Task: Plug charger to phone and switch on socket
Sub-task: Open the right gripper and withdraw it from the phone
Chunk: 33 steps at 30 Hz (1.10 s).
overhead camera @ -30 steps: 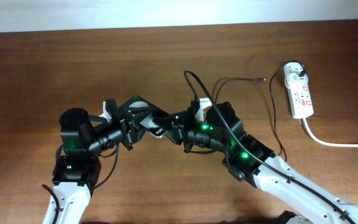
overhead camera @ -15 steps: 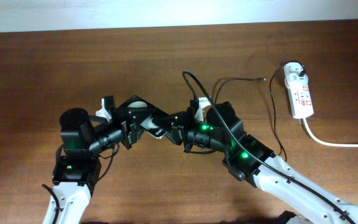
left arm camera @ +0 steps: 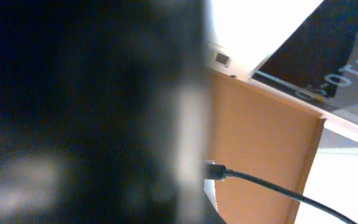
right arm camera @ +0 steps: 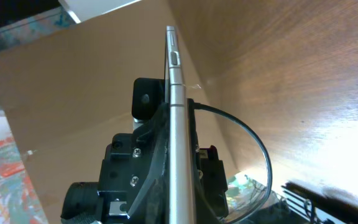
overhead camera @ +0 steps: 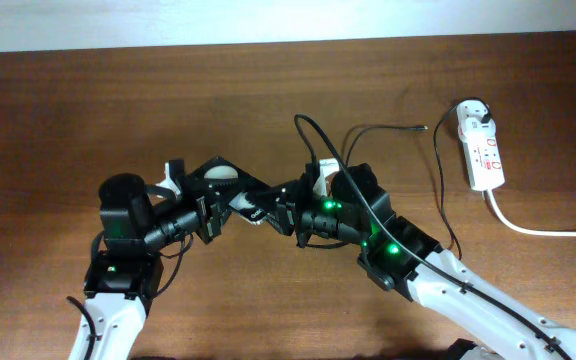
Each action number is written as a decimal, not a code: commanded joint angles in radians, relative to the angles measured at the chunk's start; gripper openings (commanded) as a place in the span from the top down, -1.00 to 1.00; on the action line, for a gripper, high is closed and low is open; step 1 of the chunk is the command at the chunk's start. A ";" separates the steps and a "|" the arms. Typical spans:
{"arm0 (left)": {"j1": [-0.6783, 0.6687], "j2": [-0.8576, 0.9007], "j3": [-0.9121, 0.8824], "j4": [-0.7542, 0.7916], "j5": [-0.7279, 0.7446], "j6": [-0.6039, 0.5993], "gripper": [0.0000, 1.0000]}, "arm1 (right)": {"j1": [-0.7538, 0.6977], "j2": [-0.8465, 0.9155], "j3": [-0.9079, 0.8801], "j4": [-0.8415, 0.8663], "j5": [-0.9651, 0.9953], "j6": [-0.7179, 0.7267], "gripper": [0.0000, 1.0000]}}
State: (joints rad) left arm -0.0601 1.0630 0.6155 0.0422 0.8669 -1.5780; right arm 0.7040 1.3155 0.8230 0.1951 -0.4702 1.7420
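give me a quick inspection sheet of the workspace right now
surface: brown wooden table, no spills seen
job's things: phone held up at centre between both arms; socket at the right, switch state too small to tell; charger connector end lying on the table, not in the phone
clutter: nothing seen
grippers: left gripper shut on the phone; right gripper still on it too, jaws hidden
cables: thick white cord leaves the socket rightward
surroundings: pale strip beyond the far edge

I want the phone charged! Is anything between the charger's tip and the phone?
Yes. The charger tip lies on the table, and the right arm sits between it and the phone, so that arm looks to be in the way.
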 commanded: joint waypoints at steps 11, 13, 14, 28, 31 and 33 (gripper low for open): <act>-0.003 0.003 0.000 -0.312 -0.412 0.282 1.00 | 0.008 -0.011 0.006 -0.149 -0.011 -0.157 0.34; -0.003 0.003 0.000 -0.322 -0.473 0.415 1.00 | 0.008 -0.011 0.006 -0.157 0.006 -0.294 0.16; -0.003 0.003 0.000 -0.322 -0.479 0.463 1.00 | 0.008 -0.011 0.006 -0.161 0.013 -0.365 0.09; -0.003 0.003 0.000 -0.547 -0.092 1.012 1.00 | 0.008 -0.011 0.006 -0.753 0.433 -0.927 -0.98; -0.003 0.005 0.000 -0.537 0.025 1.010 1.00 | 0.008 -0.011 0.006 -0.780 0.456 -0.926 -0.98; -0.003 0.024 0.000 -0.524 0.076 1.005 1.00 | 0.008 -0.011 0.006 -0.780 0.456 -0.926 -0.98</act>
State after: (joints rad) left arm -0.0635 1.0714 0.6113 -0.5026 0.7830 -0.6014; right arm 0.7097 1.3174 0.8265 -0.5827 -0.0650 0.8310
